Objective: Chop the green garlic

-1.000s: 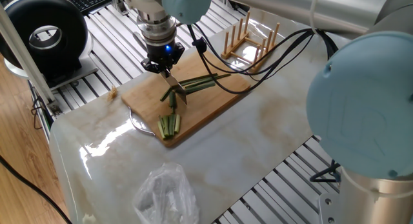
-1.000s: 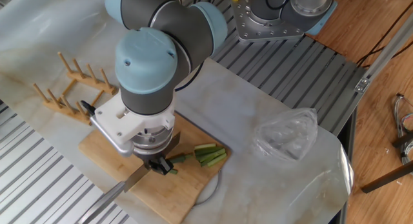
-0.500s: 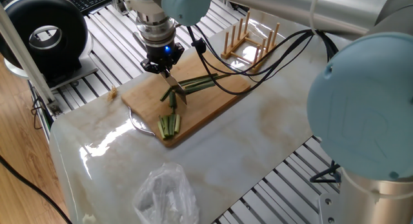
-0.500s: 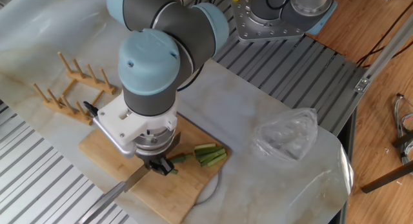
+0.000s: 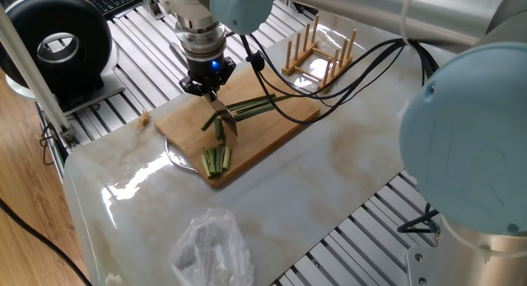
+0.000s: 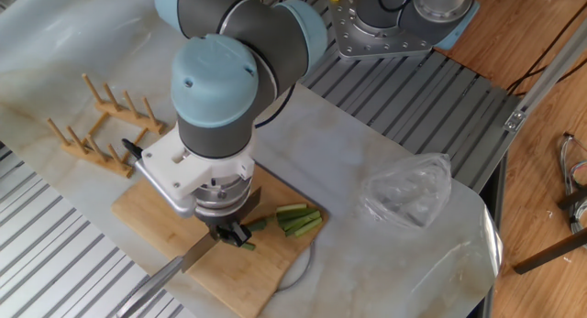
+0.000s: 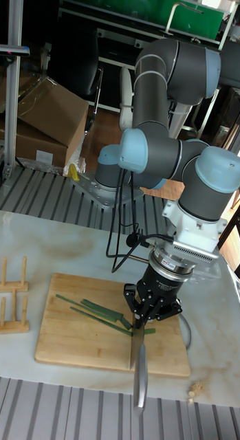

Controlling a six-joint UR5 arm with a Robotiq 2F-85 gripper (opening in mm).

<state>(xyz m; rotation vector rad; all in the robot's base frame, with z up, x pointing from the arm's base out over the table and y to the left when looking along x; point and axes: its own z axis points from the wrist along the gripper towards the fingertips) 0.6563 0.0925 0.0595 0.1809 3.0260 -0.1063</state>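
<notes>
The green garlic [image 5: 257, 105] lies as long dark-green stalks across the wooden cutting board [image 5: 276, 125], also seen as green garlic [image 7: 92, 309] on the board [image 7: 64, 340]. A short dark-green piece [image 6: 254, 224] lies by the blade. My gripper [image 5: 204, 88] hangs over the board's middle, shut on a knife [image 5: 225, 119] whose blade points down onto the stalks. From the other side, the gripper [image 6: 229, 234] holds the knife [image 6: 174, 268] out past the board's edge. In the tall view the gripper [image 7: 144, 317] grips the knife [image 7: 137, 368].
A bundle of short paler sticks [image 5: 216, 158] lies at the board's near end, also visible as sticks [image 6: 298, 219]. A wooden rack [image 5: 317, 51] stands behind the board. A crumpled plastic bag [image 5: 210, 245] lies on the marble. A metal ring [image 5: 177, 158] pokes out under the board.
The gripper with the knife has shifted very slightly along the board. The stalks and the cut bundle lie as before.
</notes>
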